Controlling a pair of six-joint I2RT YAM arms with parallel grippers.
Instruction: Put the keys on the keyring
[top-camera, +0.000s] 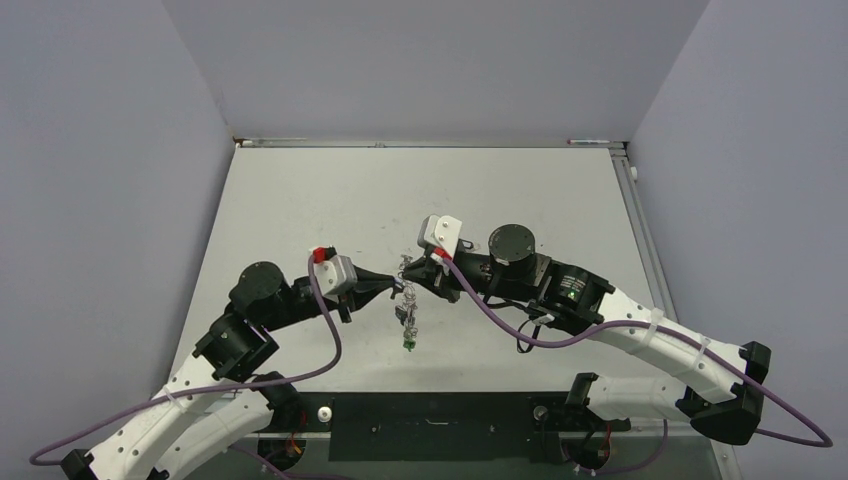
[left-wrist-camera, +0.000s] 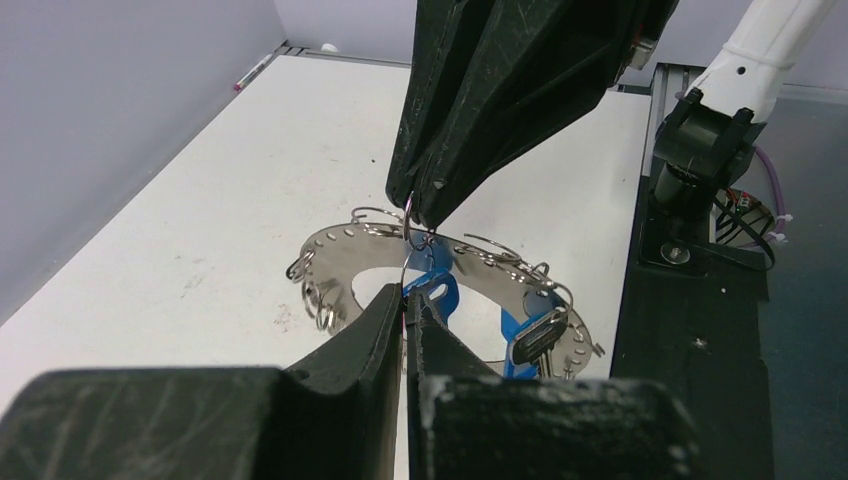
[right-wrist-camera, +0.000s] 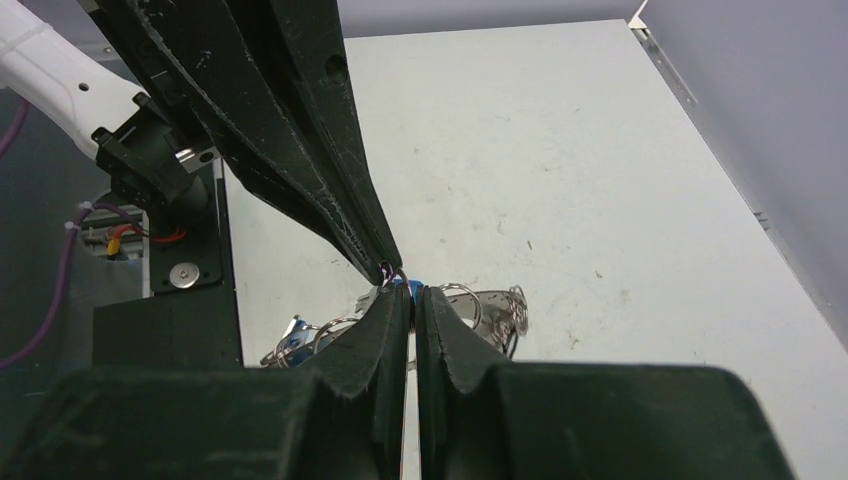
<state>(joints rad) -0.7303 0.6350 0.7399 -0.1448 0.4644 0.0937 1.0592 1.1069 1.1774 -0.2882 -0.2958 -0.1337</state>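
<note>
The keyring (left-wrist-camera: 335, 250), a flat grey metal ring with small holes along its rim and wire loops on it, sits just below both gripper tips. Blue-headed keys (left-wrist-camera: 437, 287) and a black-headed one (left-wrist-camera: 540, 335) lie across it. In the top view keys (top-camera: 405, 318) trail toward the bases, ending in a green one (top-camera: 409, 345). My left gripper (left-wrist-camera: 405, 298) and right gripper (left-wrist-camera: 418, 212) meet tip to tip, each shut on the same thin wire loop (left-wrist-camera: 404, 255). In the right wrist view my right gripper (right-wrist-camera: 412, 292) pinches beside a blue key head, the keyring (right-wrist-camera: 492, 300) behind it.
A black base plate (top-camera: 440, 425) runs along the table's near edge between the arm mounts. Grey walls enclose the left, far and right sides. A pen (left-wrist-camera: 250, 72) lies by the far wall, at its right end. The right arm's mount (left-wrist-camera: 700, 150) stands at the plate's end.
</note>
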